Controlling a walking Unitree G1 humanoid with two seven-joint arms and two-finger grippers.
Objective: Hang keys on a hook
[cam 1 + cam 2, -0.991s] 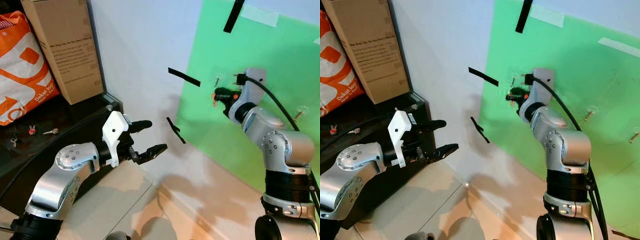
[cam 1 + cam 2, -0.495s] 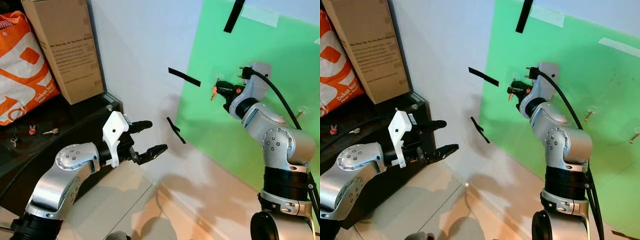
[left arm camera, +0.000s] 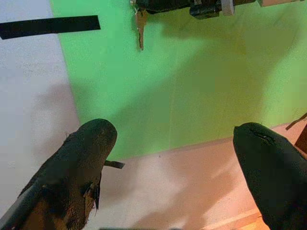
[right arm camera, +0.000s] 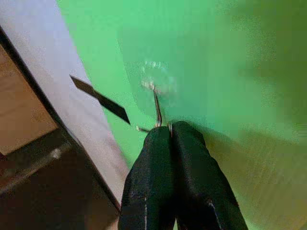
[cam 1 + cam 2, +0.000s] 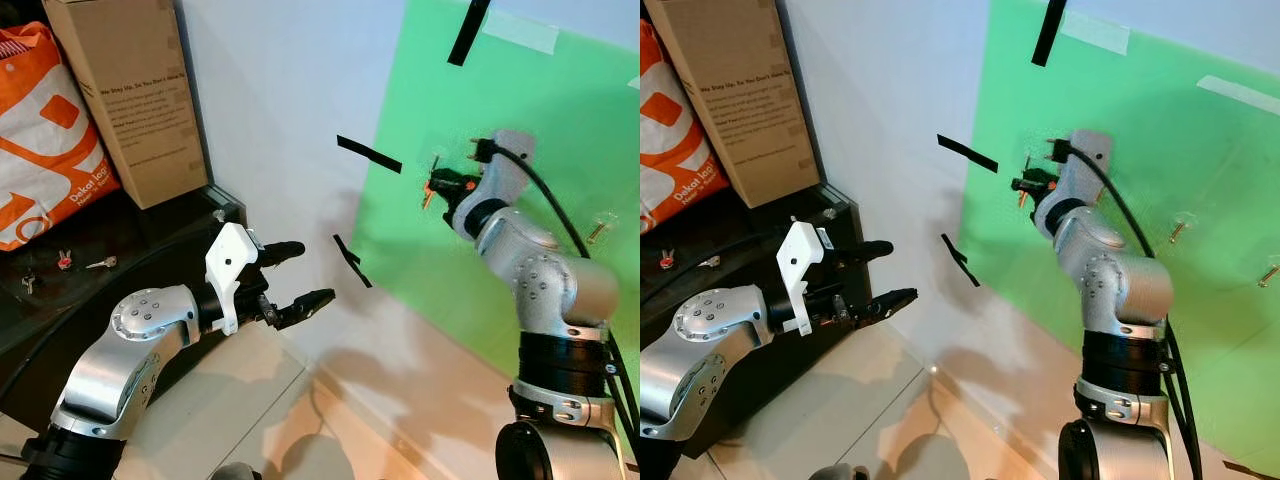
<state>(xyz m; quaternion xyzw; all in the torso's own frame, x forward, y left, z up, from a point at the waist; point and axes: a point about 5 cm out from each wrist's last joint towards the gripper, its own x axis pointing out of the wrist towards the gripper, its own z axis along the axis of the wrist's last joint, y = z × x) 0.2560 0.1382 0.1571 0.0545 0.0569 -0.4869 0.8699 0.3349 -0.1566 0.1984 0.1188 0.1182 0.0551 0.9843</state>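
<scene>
R gripper (image 5: pixel 437 186) clamps key (image 5: pixel 427 196) by hook (image 4: pixel 156 98); L gripper (image 5: pixel 298 274) spread; bag (image 5: pixel 40 140) reads "Dekat".

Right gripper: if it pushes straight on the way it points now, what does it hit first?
Most likely the clear adhesive hook on the green sheet. The right gripper, jaws shut on the key, sits just short of it; depth is unclear.

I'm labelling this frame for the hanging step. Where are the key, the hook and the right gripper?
key (image 3: pixel 140 29): left wrist view, on its hanging blade.
hook (image 4: pixel 156 106): right wrist view, on its metal shank.
right gripper (image 4: pixel 170 130): right wrist view, between the shut fingertips, at the hook.
</scene>
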